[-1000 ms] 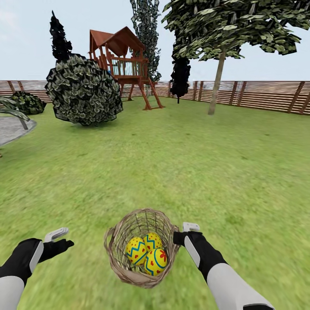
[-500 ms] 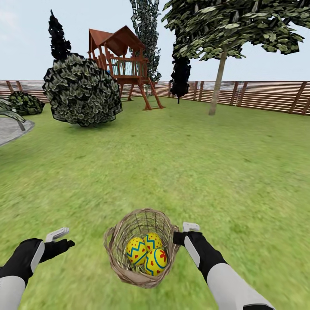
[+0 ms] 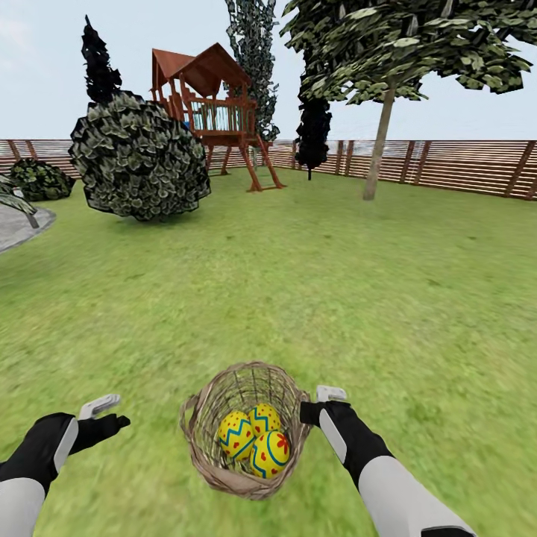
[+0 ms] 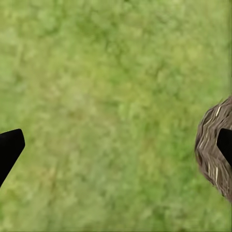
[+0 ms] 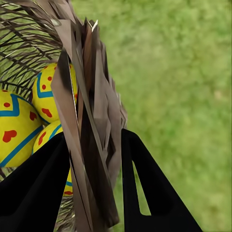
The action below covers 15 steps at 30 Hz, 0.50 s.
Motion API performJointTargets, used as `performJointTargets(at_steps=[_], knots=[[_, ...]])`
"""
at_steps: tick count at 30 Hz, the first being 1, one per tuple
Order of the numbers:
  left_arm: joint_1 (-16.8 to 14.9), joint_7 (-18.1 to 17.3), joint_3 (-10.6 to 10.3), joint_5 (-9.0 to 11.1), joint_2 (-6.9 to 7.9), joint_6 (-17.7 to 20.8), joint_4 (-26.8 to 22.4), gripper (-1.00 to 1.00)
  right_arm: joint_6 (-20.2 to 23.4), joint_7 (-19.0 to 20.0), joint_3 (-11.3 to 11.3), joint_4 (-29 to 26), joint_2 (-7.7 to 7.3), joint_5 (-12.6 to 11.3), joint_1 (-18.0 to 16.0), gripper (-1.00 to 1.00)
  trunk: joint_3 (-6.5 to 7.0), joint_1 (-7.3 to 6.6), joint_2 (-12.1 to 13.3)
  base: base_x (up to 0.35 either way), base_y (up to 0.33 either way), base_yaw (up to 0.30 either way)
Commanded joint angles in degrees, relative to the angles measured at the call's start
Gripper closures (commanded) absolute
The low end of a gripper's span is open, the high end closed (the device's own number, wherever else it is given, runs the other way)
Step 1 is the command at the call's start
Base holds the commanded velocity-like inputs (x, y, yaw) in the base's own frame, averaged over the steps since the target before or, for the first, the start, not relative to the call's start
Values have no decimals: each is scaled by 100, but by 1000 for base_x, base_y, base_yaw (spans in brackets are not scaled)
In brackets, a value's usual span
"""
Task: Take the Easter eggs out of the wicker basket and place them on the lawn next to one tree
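Observation:
The wicker basket (image 3: 195, 418) hangs low in front of me in the head view, tilted, with the three Easter eggs (image 3: 237, 435) inside, yellow with blue zigzags and red marks. My right gripper (image 3: 307, 412) is shut on the basket's right rim. In the right wrist view its black fingers (image 5: 34, 188) straddle the woven wall (image 5: 96, 135), with the eggs (image 5: 14, 130) just inside. My left gripper (image 3: 112, 419) is open and empty over the lawn (image 3: 335, 283), left of the basket. The tree (image 3: 378, 149) with a pale trunk stands far ahead on the right, by the fence.
A round dark bush (image 3: 138, 156) and a red-brown play tower (image 3: 209, 112) stand far ahead on the left. A brown slat fence (image 3: 462, 168) closes the back. A grey paved patch (image 3: 19, 224) lies at the far left. Open grass stretches between me and the tree.
The whole head view has shifted a little: bush and paving slid left, so the camera moved. Basket, eggs and both arms keep their places in the picture.

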Motion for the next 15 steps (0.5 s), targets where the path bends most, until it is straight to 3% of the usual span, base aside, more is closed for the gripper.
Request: performJointTargets(at_steps=[1,15], knots=[[-4,-26,22,-4,-2,32,-4,-100,19,-42,-2,-13,3,-92,-3,100,-6,3,-4,290,0,0],[-4,-34,22,-4,-2,32,-2,-100,9,-53,6,24,3,-94,-3,100,-6,3,-4,288,0,0]])
